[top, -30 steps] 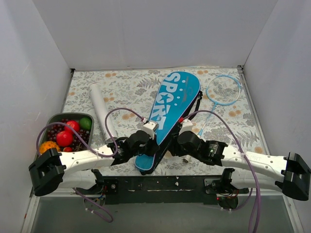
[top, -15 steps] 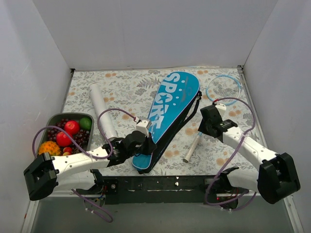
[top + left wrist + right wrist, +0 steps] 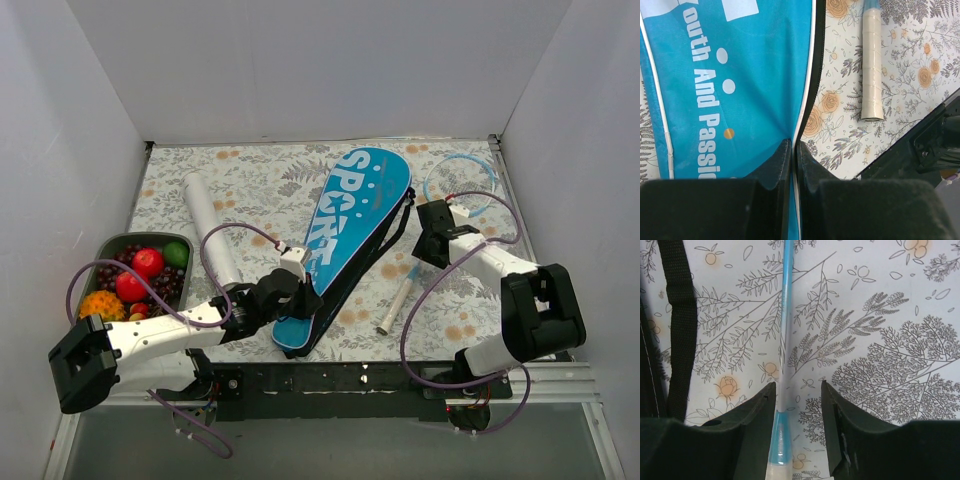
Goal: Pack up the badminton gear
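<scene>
loading looks to be the step in hand: the left hand [image 3: 793, 147] is clenched on the dark-trimmed edge of the blue cover [image 3: 355, 215] near its narrow end, and the cover lies slanted across the counter [image 3: 270, 175]. just right of it lies a light-blue racket [image 3: 396, 300], head toward the far right corner, handle toward the near edge. the right hand [image 3: 797, 385] hangs over its thin shaft, released, fingers spread either side of it and grasping nothing. the next move, i judge, calls for closing squarely on that slim shaft, then steering the racket to the cover's opening. the white tube [image 3: 208, 228] lies well apart on the left, not yet packed.
</scene>
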Robot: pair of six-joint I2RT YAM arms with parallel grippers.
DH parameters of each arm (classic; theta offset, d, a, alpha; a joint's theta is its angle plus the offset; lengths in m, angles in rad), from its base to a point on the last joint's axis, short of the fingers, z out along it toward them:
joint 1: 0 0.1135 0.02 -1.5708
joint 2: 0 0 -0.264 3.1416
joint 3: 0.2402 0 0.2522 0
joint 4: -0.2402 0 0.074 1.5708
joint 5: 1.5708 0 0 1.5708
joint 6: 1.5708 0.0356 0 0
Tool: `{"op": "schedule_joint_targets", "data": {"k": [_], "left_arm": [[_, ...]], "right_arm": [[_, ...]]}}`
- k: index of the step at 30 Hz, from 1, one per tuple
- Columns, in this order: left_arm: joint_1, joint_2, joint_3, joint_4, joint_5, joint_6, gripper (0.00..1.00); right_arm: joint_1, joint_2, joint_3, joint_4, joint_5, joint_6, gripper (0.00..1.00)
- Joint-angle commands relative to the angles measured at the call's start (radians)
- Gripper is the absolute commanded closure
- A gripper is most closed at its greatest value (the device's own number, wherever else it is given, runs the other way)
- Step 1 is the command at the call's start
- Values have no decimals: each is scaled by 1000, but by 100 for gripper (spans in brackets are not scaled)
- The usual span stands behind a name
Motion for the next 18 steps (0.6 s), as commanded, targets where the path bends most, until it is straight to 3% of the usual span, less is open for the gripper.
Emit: {"op": "schedule_joint_targets", "data": {"k": [1, 7, 10, 11, 14, 18], "left_arm": [[6, -44, -10, 39, 2, 7, 100], [17, -58, -34, 45, 10, 13, 100], [23, -60, -36, 47, 16, 13, 100], [25, -60, -36, 46, 18, 13, 100], [28, -60, -31, 46, 27, 13, 100], [37, -41, -20, 36, 30, 6, 100]], "right_arm": [[-9, 38, 61, 48, -7, -2, 51], [-10, 98, 53, 55, -21, 20, 55], [-10, 113, 42, 68, -33, 31, 66], [-10, 119, 38, 69, -36, 31, 78], [-12, 125, 30, 68, -38, 31, 99], [-10, 98, 19, 69, -33, 26, 99]]}}
